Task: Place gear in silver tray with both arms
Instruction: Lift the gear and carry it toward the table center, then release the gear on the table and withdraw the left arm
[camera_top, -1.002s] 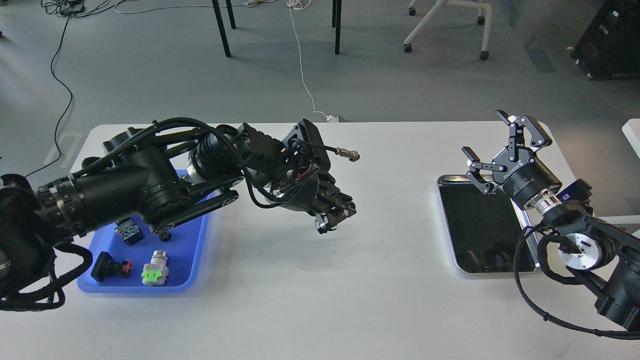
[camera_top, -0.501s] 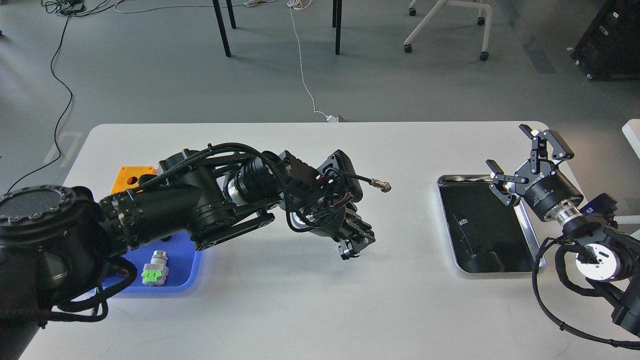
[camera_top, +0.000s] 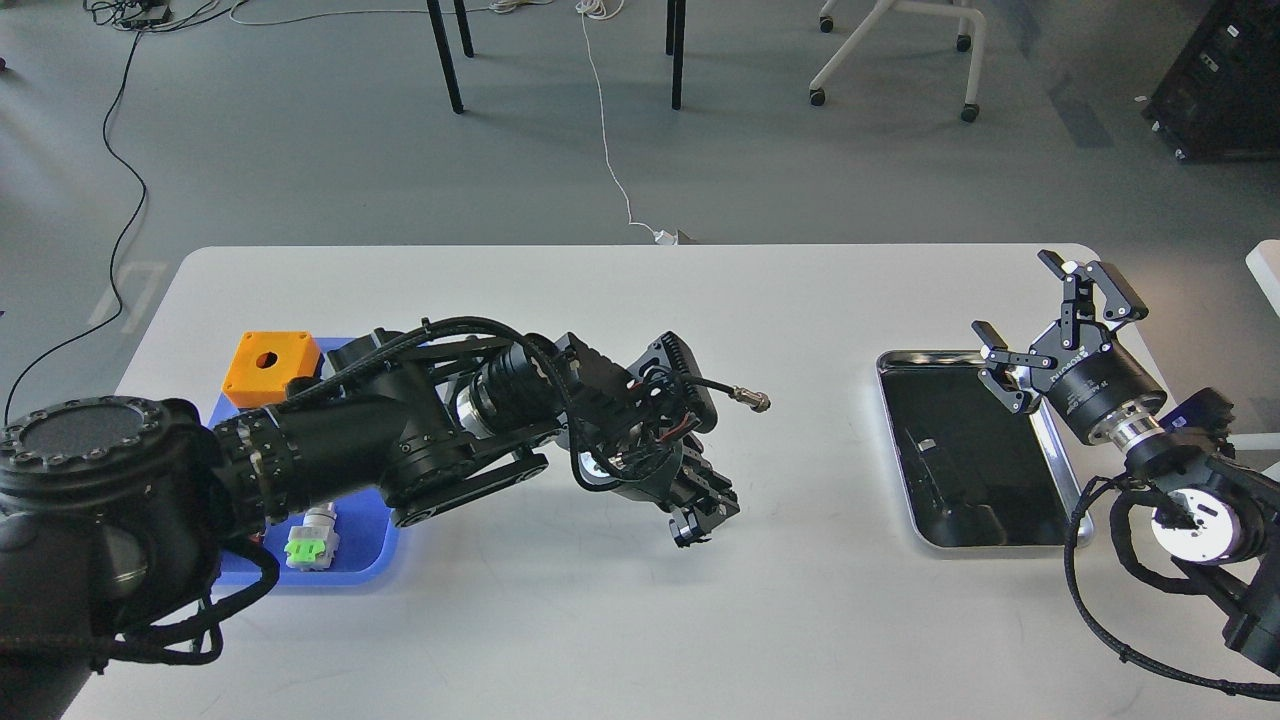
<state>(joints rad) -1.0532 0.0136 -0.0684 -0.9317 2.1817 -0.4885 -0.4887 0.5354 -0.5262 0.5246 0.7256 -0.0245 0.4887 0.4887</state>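
My left gripper (camera_top: 700, 520) hangs over the white table's middle, fingers pointing down and close together on a small dark round part, apparently the gear (camera_top: 686, 535). It is well left of the silver tray (camera_top: 897, 450), which lies at the right with a dark mirror-like bottom and nothing in it. My right gripper (camera_top: 1020, 300) is open and empty, held above the tray's far right corner, fingers pointing up and left.
A blue plastic tray (camera_top: 365, 535) lies at the left under my left arm, holding a green-and-white part (camera_top: 310, 540). An orange box (camera_top: 272, 367) stands at its far edge. A cable plug (camera_top: 752, 400) sticks out from my left wrist.
My left gripper has moved slightly right over the table's middle, then dropped slightly lower. My right gripper drew back to the right a little, staying above the silver tray, then held still.
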